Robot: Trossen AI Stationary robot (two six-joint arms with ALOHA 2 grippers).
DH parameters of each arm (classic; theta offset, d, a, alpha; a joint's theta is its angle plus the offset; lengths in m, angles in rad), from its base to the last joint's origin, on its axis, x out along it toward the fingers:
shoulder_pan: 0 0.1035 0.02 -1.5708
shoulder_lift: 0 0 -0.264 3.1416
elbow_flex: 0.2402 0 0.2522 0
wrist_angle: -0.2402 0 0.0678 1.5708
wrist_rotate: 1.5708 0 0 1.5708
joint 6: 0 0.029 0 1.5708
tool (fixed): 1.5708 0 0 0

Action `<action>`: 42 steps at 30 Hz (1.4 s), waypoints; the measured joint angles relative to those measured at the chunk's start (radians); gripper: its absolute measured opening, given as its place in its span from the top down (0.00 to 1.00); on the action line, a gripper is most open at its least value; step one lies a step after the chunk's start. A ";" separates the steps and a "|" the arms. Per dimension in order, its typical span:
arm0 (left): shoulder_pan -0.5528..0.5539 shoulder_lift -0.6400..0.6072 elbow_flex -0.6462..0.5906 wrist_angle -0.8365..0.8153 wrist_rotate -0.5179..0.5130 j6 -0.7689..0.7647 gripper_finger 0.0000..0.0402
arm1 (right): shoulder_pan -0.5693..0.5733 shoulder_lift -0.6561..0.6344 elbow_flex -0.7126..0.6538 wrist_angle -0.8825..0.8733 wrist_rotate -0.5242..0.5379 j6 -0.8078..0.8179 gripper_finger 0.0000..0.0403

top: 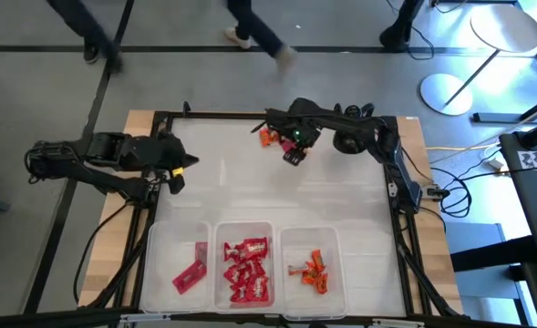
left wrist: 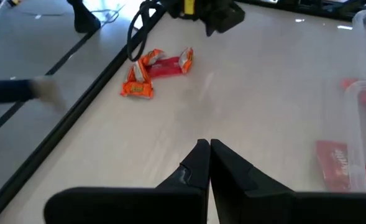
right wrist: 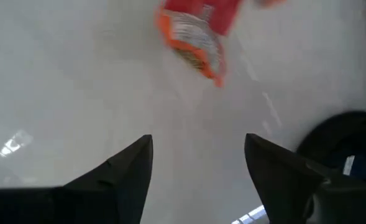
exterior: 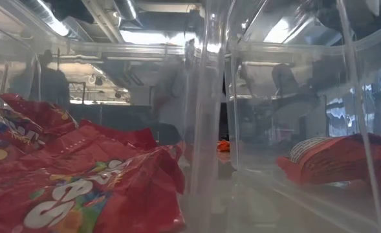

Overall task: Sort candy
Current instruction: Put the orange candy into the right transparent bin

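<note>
Across the pale, glossy tabletop (top: 250, 182), framed by a black rail and bare wood edges, sit three clear plastic bins (top: 241, 264) in a row along the near edge. Leftmost bin: one flat red bar (top: 190, 275) plus a small red piece. Middle bin: a heap of red Skittles packets (top: 247, 271), seen pressed against the wall in the low view (exterior: 67, 181). Rightmost bin: a few orange pieces (top: 314, 271). Near the far edge, well apart from the bins, lie the unsorted sweets: several orange Reese's packets around a red packet, grouped in the high view as a small orange-red cluster (top: 268, 137). Just beside that cluster hovers the right gripper (top: 293, 153), fingers spread wide and empty, with an orange-edged packet (right wrist: 192, 37) lying on the surface ahead of its dark fingers (right wrist: 123, 171). Over at the left side of the table waits the left gripper (top: 179, 169), jaws clenched together on nothing, fingertips meeting in its own wrist view (left wrist: 207, 149). Beyond the table: grey floor, legs of a person walking past (top: 254, 32), a round white table top (top: 505, 27) at the right, loose cables, and a black stand with a white label. Through the bin walls in the low view, a dim ceiling with strip lights and blurred figures.
</note>
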 joint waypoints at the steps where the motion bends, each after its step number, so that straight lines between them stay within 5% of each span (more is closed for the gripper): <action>1: 0.000 0.004 0.000 0.000 0.000 0.000 0.99 | -0.009 0.000 -0.029 0.024 0.001 0.000 0.37; 7: 0.000 0.045 0.000 0.007 0.000 -0.016 0.99 | -0.005 0.000 -0.114 0.140 0.121 0.000 0.32; 20: 0.000 0.137 0.000 0.013 0.000 -0.043 0.99 | 0.092 -0.012 -0.112 0.150 0.168 0.046 0.27; 27: 0.000 0.162 0.000 0.012 0.000 -0.052 0.99 | 0.229 -0.024 -0.142 0.221 0.399 0.180 0.31; 34: 0.000 0.164 0.000 -0.014 0.001 -0.093 0.99 | 0.244 -0.074 -0.299 0.307 0.385 0.317 0.32; 42: 0.000 0.164 0.000 -0.023 0.001 -0.103 0.99 | 0.233 -0.400 -0.681 0.648 0.369 0.557 0.32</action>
